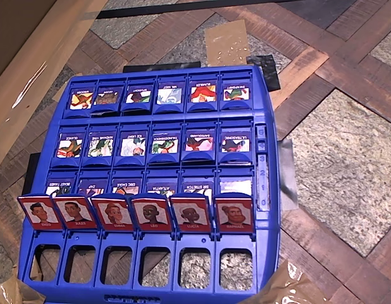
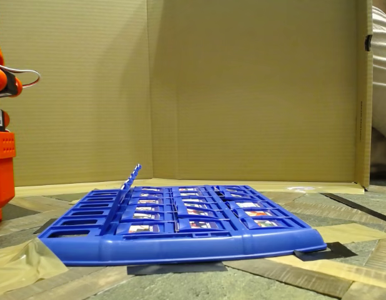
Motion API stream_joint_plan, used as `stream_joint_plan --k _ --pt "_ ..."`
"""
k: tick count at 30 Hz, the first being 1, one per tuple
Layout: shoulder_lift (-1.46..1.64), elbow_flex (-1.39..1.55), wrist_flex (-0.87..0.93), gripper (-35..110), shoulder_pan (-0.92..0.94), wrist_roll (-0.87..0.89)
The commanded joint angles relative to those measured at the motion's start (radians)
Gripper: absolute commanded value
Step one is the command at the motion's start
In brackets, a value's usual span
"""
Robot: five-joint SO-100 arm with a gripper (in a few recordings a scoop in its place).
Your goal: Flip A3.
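Overhead view: A3 [image 1: 153, 214], the red LEO tile, stands upright fourth from left in the blue game board's [image 1: 271, 190] bottom row. End effector's state and relative position cannot be told.

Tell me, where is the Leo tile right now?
In the overhead view, the Leo tile stands upright in the board's front row, fourth from the left, between the Emma tile and the Lucia tile.
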Motion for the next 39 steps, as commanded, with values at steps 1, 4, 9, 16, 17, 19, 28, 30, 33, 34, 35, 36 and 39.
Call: stream_joint_plan --k 1,4,9,16,17,19,28,30,33,34,35,36,39 --pt "0.000 0.002 -0.005 0 0.005 0.000" --pt "-0.003 -0.008 -0.002 0 0.000 0.006" --pt "-0.015 -0.051 0.098 0 -0.008 0.012" --pt "-0.110 -0.181 0.357 0 -0.017 0.011" --pt "-0.129 -0.199 0.394 0 -0.015 0.011" --pt "-0.167 -0.238 0.465 0 -0.014 0.009" --pt "-0.376 -0.408 0.696 0 0.023 -0.002" --pt "-0.411 -0.433 0.778 0 0.029 -0.005" --pt "-0.462 -0.468 0.923 0 0.046 -0.006" --pt "-0.476 -0.480 0.977 0 0.052 -0.006" --pt "-0.491 -0.491 1.025 0 0.058 -0.006" --pt "-0.506 -0.500 1.072 0 0.064 -0.006" --pt "-0.548 -0.535 1.213 0 0.084 -0.009"
